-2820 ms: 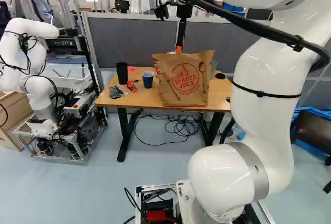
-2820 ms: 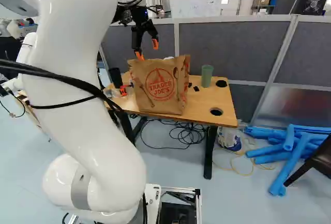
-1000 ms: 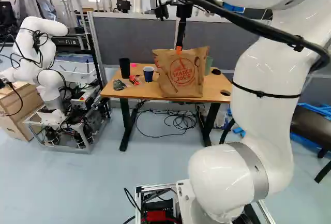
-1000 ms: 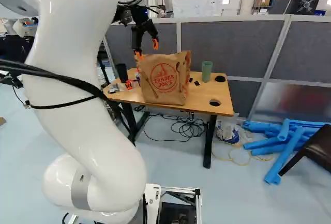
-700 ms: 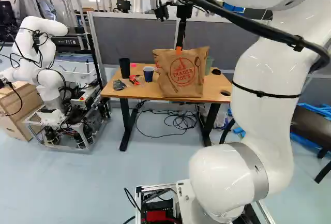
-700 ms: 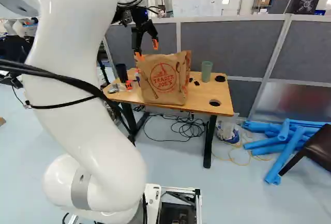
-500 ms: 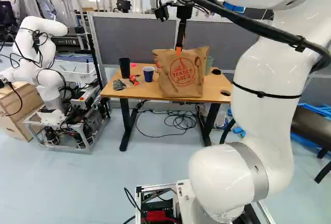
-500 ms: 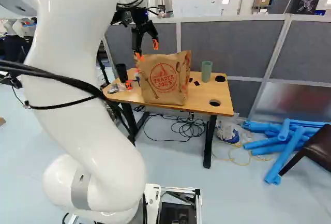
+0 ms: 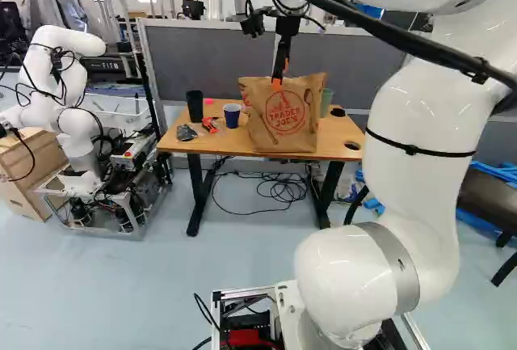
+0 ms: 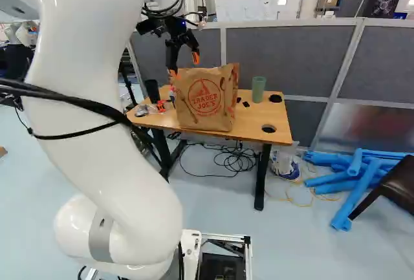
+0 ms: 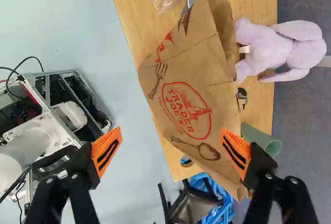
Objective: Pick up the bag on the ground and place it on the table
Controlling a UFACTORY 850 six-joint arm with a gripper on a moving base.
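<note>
On the table [image 9: 333,133]: paper bag [image 10: 206,99], upright, placement apparently finished
Gripper [image 11: 171,152]: open, above the table
Arm [image 9: 416,196]: next, likely lift clear

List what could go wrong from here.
The open pincer has one finger over or against the bag; pulling away might snag it. The bag stands near the table's front edge, so a nudge might tip it off. The green cup close by could get knocked over.

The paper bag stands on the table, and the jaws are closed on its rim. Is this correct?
Not fully: the paper bag stands on the table, but the jaws are wide open, not closed; the wrist view shows this.
</note>
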